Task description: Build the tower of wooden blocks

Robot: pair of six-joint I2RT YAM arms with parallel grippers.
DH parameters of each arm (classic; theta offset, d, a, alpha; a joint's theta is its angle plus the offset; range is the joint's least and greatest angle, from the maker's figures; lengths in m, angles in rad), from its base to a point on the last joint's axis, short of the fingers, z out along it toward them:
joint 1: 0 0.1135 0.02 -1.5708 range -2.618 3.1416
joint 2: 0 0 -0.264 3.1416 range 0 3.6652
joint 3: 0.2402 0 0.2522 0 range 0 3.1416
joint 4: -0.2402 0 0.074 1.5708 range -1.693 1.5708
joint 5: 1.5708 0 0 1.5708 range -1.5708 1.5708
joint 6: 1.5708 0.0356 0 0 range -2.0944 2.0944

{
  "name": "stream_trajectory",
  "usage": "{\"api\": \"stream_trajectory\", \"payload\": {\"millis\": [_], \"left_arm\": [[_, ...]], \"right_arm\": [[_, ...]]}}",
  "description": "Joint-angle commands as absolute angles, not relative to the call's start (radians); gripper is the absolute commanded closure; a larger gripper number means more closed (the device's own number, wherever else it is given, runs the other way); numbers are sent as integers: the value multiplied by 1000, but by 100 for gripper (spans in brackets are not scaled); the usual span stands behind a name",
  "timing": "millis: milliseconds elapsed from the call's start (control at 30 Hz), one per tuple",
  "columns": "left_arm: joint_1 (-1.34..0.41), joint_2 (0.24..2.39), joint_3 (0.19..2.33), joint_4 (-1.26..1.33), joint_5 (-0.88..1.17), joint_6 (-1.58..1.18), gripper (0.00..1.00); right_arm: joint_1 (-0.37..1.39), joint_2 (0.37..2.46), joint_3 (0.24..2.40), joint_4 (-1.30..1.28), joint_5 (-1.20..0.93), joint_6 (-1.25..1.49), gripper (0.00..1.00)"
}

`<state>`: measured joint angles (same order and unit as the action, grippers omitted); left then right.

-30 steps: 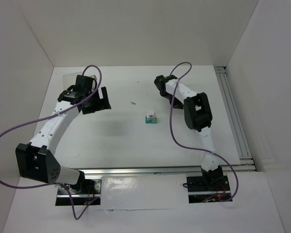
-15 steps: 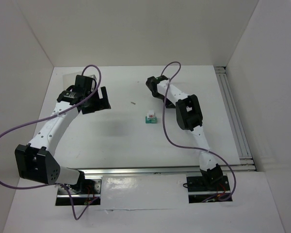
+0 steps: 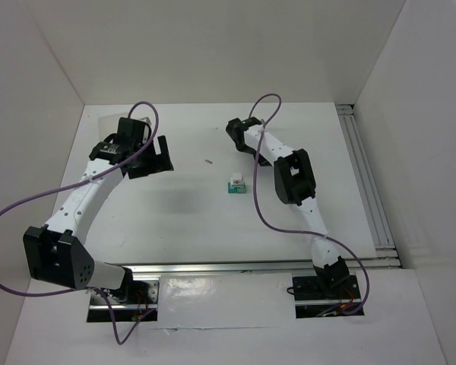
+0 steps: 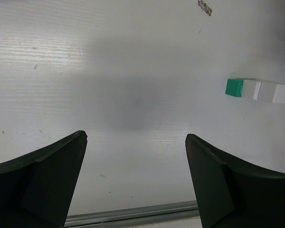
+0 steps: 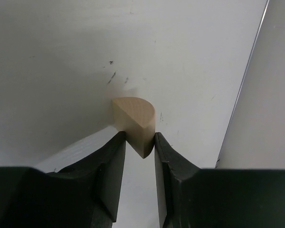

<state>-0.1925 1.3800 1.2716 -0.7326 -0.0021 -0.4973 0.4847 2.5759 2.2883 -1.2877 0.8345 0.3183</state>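
On a scuffed white table [image 3: 182, 220] between white walls [image 3: 213, 46], two white cubes top the teal cube [image 3: 235, 189]. Beyond that stack the right gripper [image 5: 139, 136] pinches the tan block [image 5: 133, 114]; left of it, the left gripper [image 4: 135, 137] gapes.

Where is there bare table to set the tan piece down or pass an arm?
Bare table lies between the three-cube stack and the near rail, and between the open left jaws and the stack. Tightest spot: behind the stack, where the right jaws grip the tan wood block.
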Motion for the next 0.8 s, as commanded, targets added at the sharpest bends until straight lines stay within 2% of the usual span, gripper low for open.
{"api": "stream_trajectory", "payload": {"millis": [0, 167, 467, 600, 667, 767], "left_arm": [[-196, 1348, 1287, -727, 2, -483, 2], [-196, 1348, 1287, -727, 2, -483, 2], [-196, 1359, 1278, -718, 11, -483, 2], [-196, 1370, 1278, -718, 20, -474, 2], [-196, 1370, 1278, -718, 20, -474, 2], [-196, 1370, 1278, -718, 20, -474, 2]], "right_arm": [[491, 2511, 2237, -1305, 883, 359, 65], [482, 2479, 2145, -1305, 986, 377, 68], [453, 2433, 1990, -1305, 1039, 436, 69], [453, 2457, 2015, -1305, 1039, 436, 62], [463, 2482, 2025, -1305, 1017, 436, 54], [472, 2502, 2063, -1305, 1008, 436, 49]]}}
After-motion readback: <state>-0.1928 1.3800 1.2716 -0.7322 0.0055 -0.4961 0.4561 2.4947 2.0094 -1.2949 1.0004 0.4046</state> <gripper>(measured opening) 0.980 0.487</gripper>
